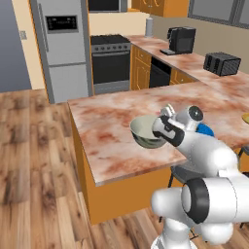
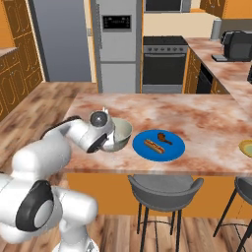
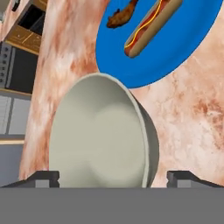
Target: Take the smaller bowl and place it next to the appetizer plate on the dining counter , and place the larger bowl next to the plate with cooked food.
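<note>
Cream-lined larger bowl (image 3: pixel 98 135) — between gripper (image 3: pixel 113 177) tips

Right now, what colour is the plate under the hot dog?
Bright blue plate, clearest in the hand view.

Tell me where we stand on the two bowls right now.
Done, it seems: the larger bowl rests on the dining counter right beside the plate with cooked food, apart from its rim. In hand: the gripper hangs at the bowl with both fingertips spread wide and nothing clamped. Left: the smaller bowl and its spot by the appetizer plate.
</note>
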Tool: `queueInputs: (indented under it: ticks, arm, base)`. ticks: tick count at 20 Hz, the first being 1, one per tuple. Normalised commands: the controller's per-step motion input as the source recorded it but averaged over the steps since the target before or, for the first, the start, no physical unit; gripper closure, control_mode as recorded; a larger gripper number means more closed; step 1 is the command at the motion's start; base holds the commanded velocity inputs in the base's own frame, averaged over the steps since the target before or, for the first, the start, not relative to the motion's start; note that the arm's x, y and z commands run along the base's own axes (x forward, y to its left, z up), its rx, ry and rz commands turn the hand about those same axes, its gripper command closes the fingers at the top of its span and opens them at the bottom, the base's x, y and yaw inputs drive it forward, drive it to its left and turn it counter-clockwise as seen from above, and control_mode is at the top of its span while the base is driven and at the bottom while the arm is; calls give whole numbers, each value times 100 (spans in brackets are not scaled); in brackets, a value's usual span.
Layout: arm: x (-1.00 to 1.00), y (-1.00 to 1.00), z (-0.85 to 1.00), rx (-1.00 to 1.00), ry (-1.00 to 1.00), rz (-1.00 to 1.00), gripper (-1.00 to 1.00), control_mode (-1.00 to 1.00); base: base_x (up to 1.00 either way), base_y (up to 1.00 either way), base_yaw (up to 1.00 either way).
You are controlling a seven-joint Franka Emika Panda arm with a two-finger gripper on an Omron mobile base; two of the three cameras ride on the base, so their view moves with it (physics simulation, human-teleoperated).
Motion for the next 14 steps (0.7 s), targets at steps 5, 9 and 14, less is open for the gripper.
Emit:
queueInputs:
  ticks: [5,9,14]
  arm:
    - [-60,3,96,0,0,-1,-100,-100]
    - [-100,34,19,-7,-6,3,-100,-100]
    - [-100,72,0,-21,-17,13,-100,-100]
  base:
    - [0,0,0]
    - [0,0,0]
    - [0,0,0]
